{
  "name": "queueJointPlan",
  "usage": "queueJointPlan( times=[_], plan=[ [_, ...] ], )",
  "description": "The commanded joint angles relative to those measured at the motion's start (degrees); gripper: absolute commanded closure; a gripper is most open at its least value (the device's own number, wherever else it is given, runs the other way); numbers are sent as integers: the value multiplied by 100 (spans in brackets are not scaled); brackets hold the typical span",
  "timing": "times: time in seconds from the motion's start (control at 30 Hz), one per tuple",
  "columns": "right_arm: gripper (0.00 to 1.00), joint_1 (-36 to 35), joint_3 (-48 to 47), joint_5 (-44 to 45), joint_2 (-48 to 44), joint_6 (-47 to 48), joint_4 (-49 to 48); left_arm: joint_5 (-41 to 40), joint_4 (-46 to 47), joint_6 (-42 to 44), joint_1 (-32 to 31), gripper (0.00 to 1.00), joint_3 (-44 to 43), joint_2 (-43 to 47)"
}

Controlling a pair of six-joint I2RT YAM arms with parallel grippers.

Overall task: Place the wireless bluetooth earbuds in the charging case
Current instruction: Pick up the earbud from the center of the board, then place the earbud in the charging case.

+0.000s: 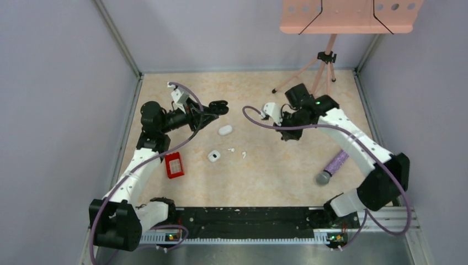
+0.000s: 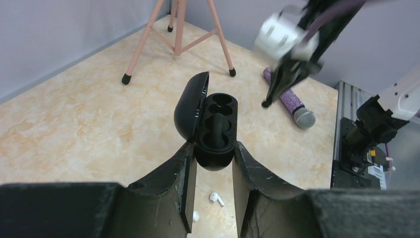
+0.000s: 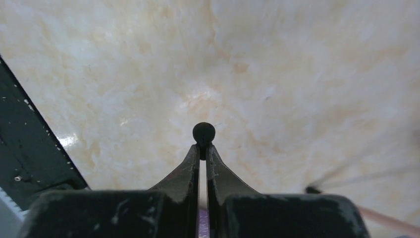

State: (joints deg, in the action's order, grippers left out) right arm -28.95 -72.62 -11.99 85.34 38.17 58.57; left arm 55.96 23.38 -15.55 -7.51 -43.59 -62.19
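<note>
- Above the far left of the tabletop (image 1: 287,176), the left gripper (image 2: 214,147) is clamping the black charging case (image 2: 218,116) by its near end. It is holding the case off the surface so the wells are facing up, within reach of the other arm.
- The case's long axis is running away from the wrist, in line with the fingers. Its lid (image 2: 190,106) is standing open to the left in the left wrist view.
- One well seems to be filled already, though black on black is leaving that unsure.
- The right gripper (image 3: 203,148) is pinching a black earbud (image 3: 203,133), its fingers nearly meeting, and is hanging well apart from the case.
- The earbud's round head is poking past the fingertips toward the tabletop, and its long axis is following the fingers. I judge it is being held ready for a head-first drop into the empty well.
</note>
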Motion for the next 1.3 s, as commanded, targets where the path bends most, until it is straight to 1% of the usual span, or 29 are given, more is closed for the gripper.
queueJointPlan(
  times=[0.0,0.1,0.27,0.4,0.47,0.57,0.7,0.97,1.07,1.27],
  plan=[
    [100,-17,-1537,-1230,-675,1720,1128,741,341,525,14,100,-30,-182],
    [100,-155,-2655,-1480,-324,1856,1544,1053,292,832,-58,100,-114,-240],
    [100,-737,-4411,-1694,479,1497,1918,1351,-403,1878,-242,100,-289,-258],
    [100,-1223,-5324,-1614,993,1204,2021,1425,-1055,2650,-396,100,-409,-273],
    [100,-1373,-5618,-1626,1196,1072,2007,1379,-1060,2687,-460,100,-408,-293],
    [100,-1523,-5848,-1711,1486,951,2008,1307,-996,2671,-565,100,-414,-339],
    [100,-1679,-5948,-1811,1613,967,2006,1212,-913,2513,-674,100,-431,-387],
    [100,-1707,-5905,-1809,1723,908,2014,1038,-305,1884,-793,100,-437,-511],
    [100,-1710,-5922,-1833,1752,856,2019,1041,-210,1741,-813,100,-518,-554],
    [100,-1769,-5930,-1581,1871,738,1988,1072,-203,1712,-852,100,-617,-566]
  ],
)
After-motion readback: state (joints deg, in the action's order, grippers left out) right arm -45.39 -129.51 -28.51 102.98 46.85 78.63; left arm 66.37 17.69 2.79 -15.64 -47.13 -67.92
